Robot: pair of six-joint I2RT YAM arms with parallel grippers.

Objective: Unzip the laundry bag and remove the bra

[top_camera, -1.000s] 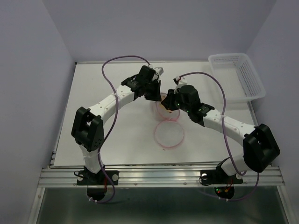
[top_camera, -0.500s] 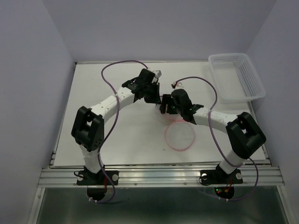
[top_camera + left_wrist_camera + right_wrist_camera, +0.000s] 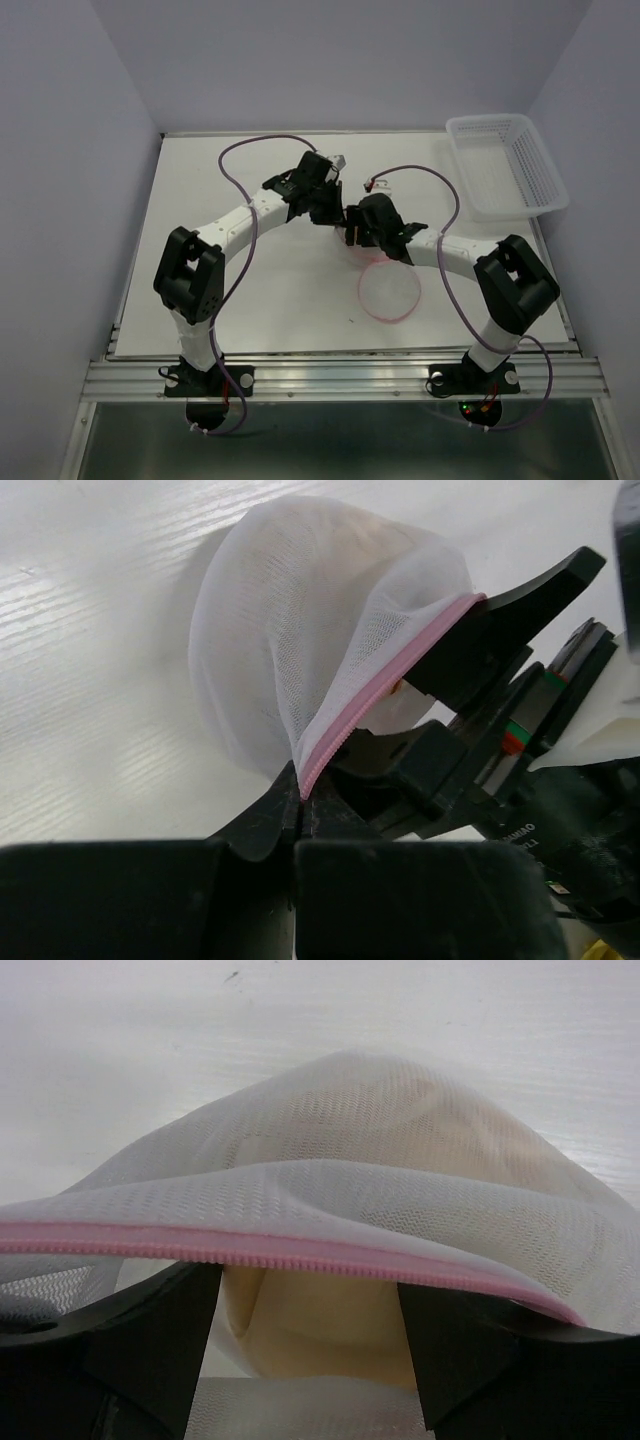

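The laundry bag (image 3: 300, 630) is unzipped, its halves apart. My left gripper (image 3: 300, 798) is shut on its pink zipper rim (image 3: 370, 695) and holds the upper mesh half up. In the top view, my left gripper (image 3: 334, 212) meets my right gripper (image 3: 352, 230) mid-table. The bag's other half (image 3: 389, 292) lies flat as a pink-rimmed disc. My right gripper (image 3: 305, 1295) is open, its fingers (image 3: 150, 1340) under the rim (image 3: 300, 1250) at the bag's mouth. The tan-beige bra (image 3: 320, 1325) lies between them inside the mesh.
A white plastic lattice basket (image 3: 505, 165) stands at the table's back right corner. Purple cables arc over both arms. The right arm's elbow (image 3: 515, 280) is near the right table edge.
My right gripper has moved down into the bag's mouth. The flat disc half has slid right. The left gripper has kept its hold.
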